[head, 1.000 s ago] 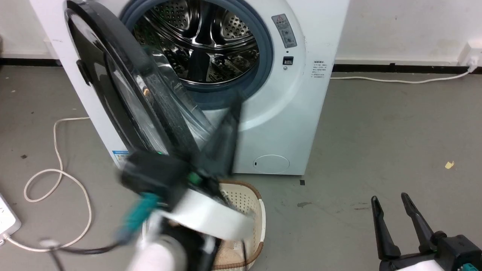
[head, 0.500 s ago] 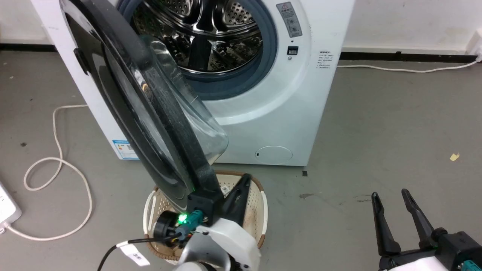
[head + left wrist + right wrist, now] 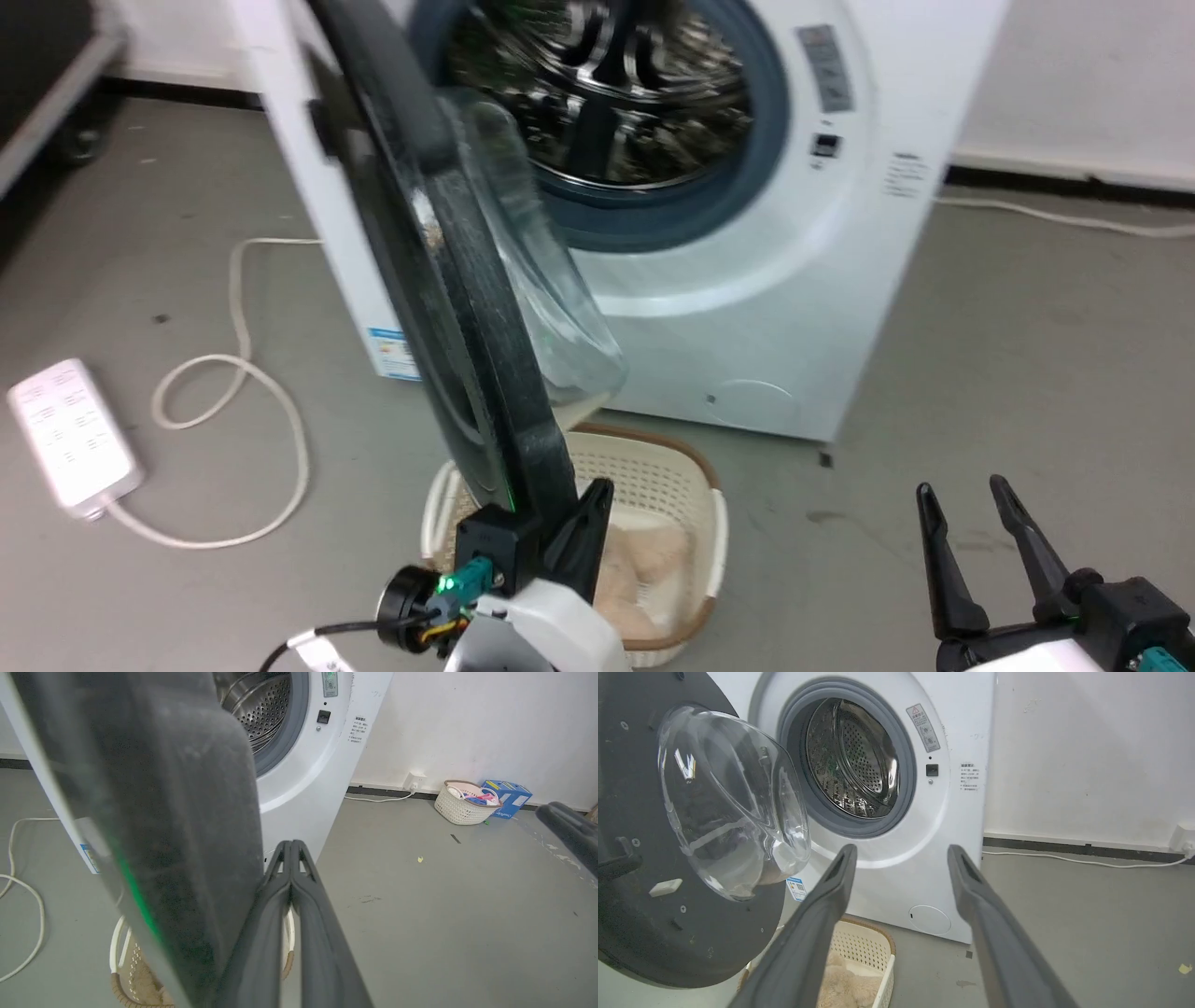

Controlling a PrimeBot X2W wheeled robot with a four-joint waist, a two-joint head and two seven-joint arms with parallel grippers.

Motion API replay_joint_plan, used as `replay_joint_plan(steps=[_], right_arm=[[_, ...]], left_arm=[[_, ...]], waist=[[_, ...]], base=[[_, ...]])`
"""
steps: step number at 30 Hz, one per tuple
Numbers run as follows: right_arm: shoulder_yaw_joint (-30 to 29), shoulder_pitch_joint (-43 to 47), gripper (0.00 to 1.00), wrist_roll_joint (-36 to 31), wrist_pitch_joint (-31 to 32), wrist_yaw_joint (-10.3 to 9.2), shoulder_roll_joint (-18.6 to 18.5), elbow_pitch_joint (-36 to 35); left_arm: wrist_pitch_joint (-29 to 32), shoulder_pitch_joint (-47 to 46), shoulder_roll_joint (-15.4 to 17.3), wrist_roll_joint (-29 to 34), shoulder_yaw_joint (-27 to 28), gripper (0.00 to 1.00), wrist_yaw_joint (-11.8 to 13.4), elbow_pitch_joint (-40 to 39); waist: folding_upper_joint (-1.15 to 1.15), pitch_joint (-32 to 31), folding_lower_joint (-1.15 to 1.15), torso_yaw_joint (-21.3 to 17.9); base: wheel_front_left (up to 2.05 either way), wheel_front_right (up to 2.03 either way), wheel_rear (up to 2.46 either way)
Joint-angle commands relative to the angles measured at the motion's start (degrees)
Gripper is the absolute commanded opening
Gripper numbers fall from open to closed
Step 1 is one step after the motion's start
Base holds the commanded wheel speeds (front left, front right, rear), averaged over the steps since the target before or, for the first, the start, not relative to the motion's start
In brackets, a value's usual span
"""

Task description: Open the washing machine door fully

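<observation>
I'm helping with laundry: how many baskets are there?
2. One basket sits below the washing machine door; another basket by the wall beside a blue box. Others may be hidden.

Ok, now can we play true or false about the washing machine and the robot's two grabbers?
1. The washing machine door is shut tight. False: it stands open, and the steel drum shows.
2. The right gripper has its fingers spread apart. True.
3. The left gripper is holding a sock. False: its fingers are pressed together on nothing, right beside the door's lower edge.
4. The basket on the floor has something pale and fluffy in it. True.
5. A white power strip lies on the floor. True.
</observation>
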Motion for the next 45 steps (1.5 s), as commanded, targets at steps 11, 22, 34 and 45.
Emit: replay_joint_plan(steps=[11, 22, 34, 45], right_arm=[[0.8, 1.0, 1.0, 0.8, -0.2, -0.04, 0.2, 0.6], [1.7, -1.4, 1.0, -1.8, 1.8, -0.04, 0.0, -2.0], [2.0, -5.1, 1.0, -1.5, 3.3, -0.04, -3.5, -4.9], [1.5, -6.7, 1.0, -1.1, 3.4, -0.04, -4.9, -4.8]], left_arm=[[-0.8, 5.4, 5.1, -1.6, 4.9, 0.0, 2.5, -3.1], [0.7, 3.9, 16.1, -4.2, 16.1, 0.0, 2.5, -6.3], [1.2, -4.8, 27.4, -10.7, 30.6, 0.0, 0.6, 3.6], [-6.4, -11.6, 31.5, -13.0, 34.9, 0.0, -3.5, 18.0]], waist=[[0.0, -2.0, 0.0, 12.2], [0.0, 5.2, 0.0, 15.2], [0.0, 15.5, 0.0, 11.9], [0.0, 17.3, 0.0, 10.2]], base=[[0.0, 0.0, 0.0], [0.0, 0.0, 0.0], [0.0, 0.0, 0.0], [0.0, 0.0, 0.0]])
